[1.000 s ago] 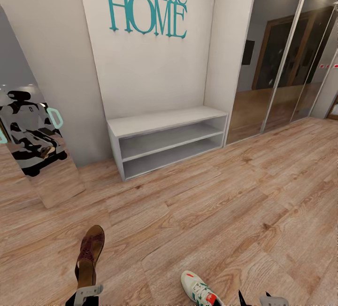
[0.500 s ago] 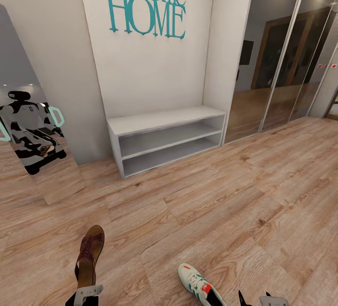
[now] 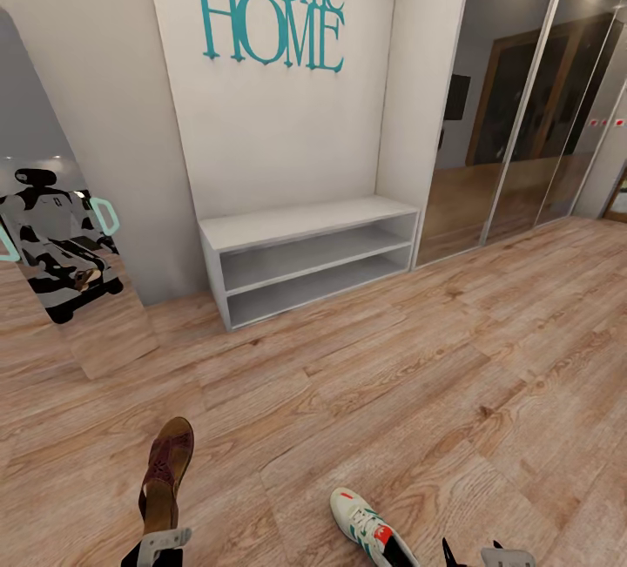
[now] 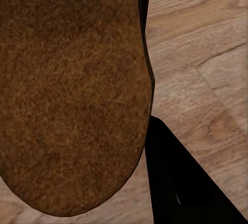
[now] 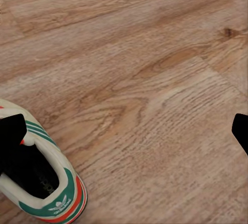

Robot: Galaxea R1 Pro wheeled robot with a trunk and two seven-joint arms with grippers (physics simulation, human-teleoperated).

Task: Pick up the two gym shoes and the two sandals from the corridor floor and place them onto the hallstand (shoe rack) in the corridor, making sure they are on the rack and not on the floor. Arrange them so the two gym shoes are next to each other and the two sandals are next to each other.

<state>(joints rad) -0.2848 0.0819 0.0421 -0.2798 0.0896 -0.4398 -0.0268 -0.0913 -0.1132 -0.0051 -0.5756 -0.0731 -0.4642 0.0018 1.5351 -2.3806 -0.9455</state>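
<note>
Sandal [image 3: 167,469] up off the floor [image 3: 418,393], pinched in the left gripper [image 3: 164,541], sneaker [image 3: 366,529] low by the wide-open right gripper [image 5: 126,131], far from the white bench [image 3: 305,262]; could slip and drop if shaken.

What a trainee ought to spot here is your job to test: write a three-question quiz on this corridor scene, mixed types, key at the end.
1. True or false: the gym shoe sits on the low white bench.
2. What colour is the wall lettering? A red, B teal, C black.
3. Fill in: the right gripper has its jaws ____.

Key: 1 false, it lies on the floor; 2 B; 3 open.
</note>
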